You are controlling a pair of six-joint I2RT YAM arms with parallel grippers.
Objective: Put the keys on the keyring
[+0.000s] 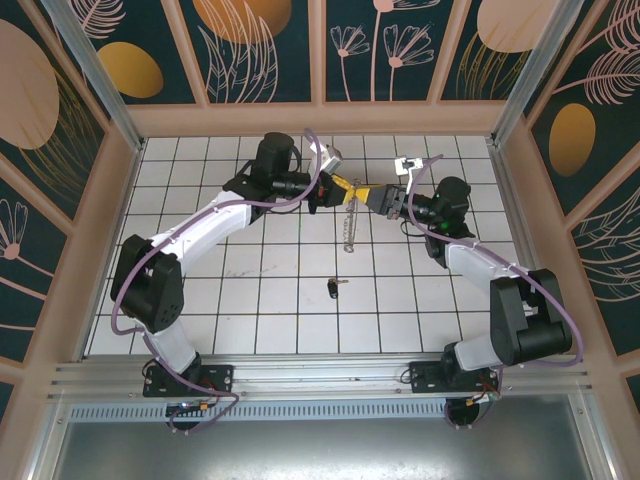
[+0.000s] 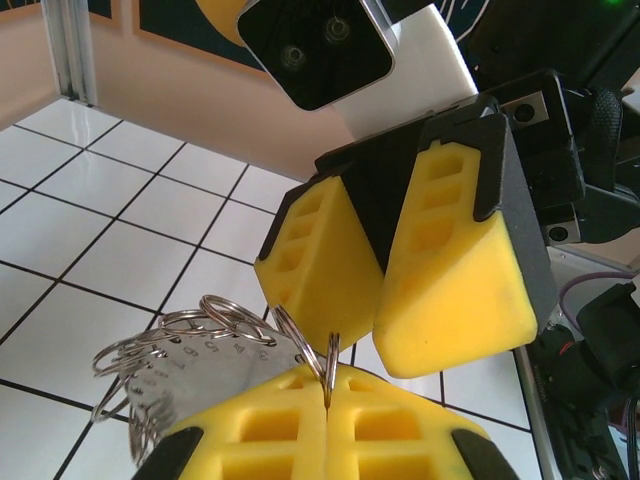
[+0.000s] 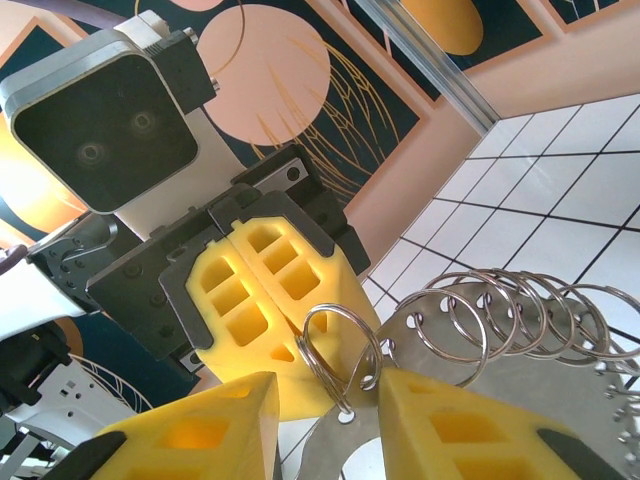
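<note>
Keyring (image 1: 348,228) in the closed left gripper (image 2: 328,392); right gripper (image 3: 328,385), fingers apart, around its ring.

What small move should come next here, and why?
Probably the right gripper stays where it is and closes on the ring between its fingers, since the left gripper is pinching the chain of silver split rings.
</note>
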